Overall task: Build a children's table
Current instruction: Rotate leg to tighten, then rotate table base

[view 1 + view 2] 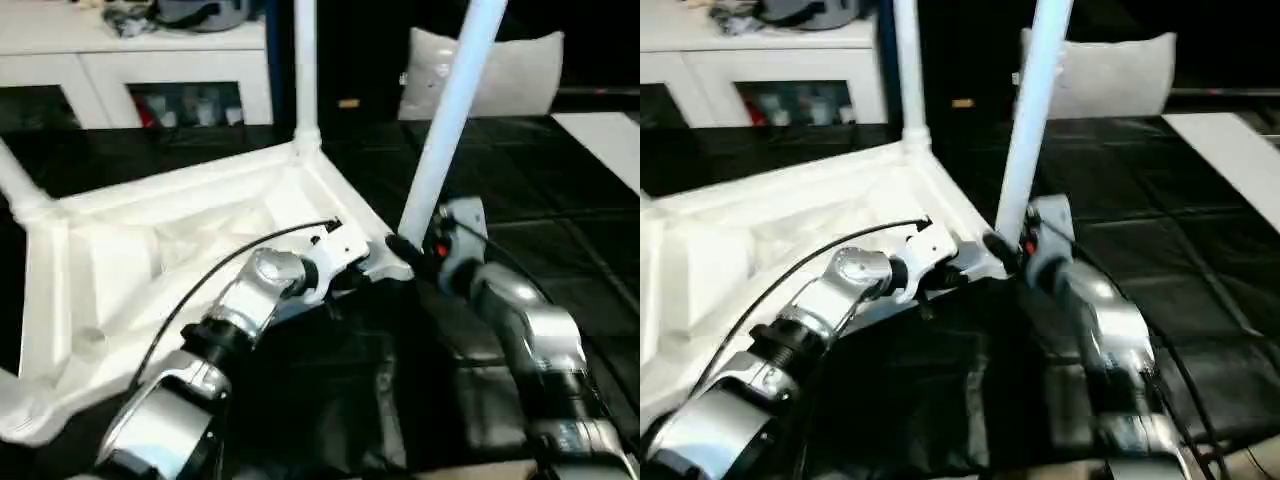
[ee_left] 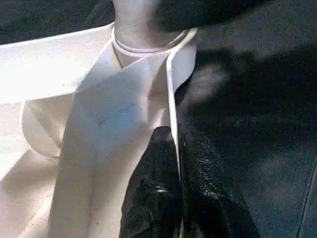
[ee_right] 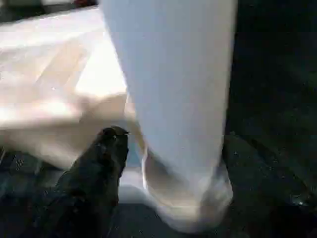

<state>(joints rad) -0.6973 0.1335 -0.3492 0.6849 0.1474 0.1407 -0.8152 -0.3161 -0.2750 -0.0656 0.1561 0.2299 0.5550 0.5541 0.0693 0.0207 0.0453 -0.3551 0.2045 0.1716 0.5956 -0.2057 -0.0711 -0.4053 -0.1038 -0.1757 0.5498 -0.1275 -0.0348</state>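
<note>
The white tabletop (image 1: pixel 170 270) lies upside down on the black floor (image 1: pixel 560 210), ribbed underside up, and its thin rim at the near right corner sits between the left gripper (image 2: pixel 179 163)'s two black fingers (image 2: pixel 153 193), which are pinched narrowly on that wall. Just beyond them in the left wrist view is the round corner socket (image 2: pixel 148 42) with the foot of a leg seated in it.

That leg (image 1: pixel 450 120) is a long white tapered tube rising from the corner at a slant, its top leaning toward the robot's right. The right gripper (image 3: pixel 168 163) is at its base: one black finger (image 3: pixel 99 168) shows just beside the tube near the socket, and the other side is lost in shadow, so I cannot tell whether the fingers grip the leg or only flank it.

A second leg (image 1: pixel 305 70) stands upright in the far corner socket, and a third leg (image 1: pixel 20 185) angles up from the corner at the robot's left. The underside shows raised ribs running diagonally toward the corners.

The left forearm (image 1: pixel 240 310) reaches forward and to the right from low on the left, a black cable (image 1: pixel 215 275) arcing over it. The right forearm (image 1: pixel 525 330) comes up from the lower right, wrist turned in toward the leg's base. A white cabinet (image 1: pixel 130 60) and a grey cushion (image 1: pixel 510 70) stand beyond.
</note>
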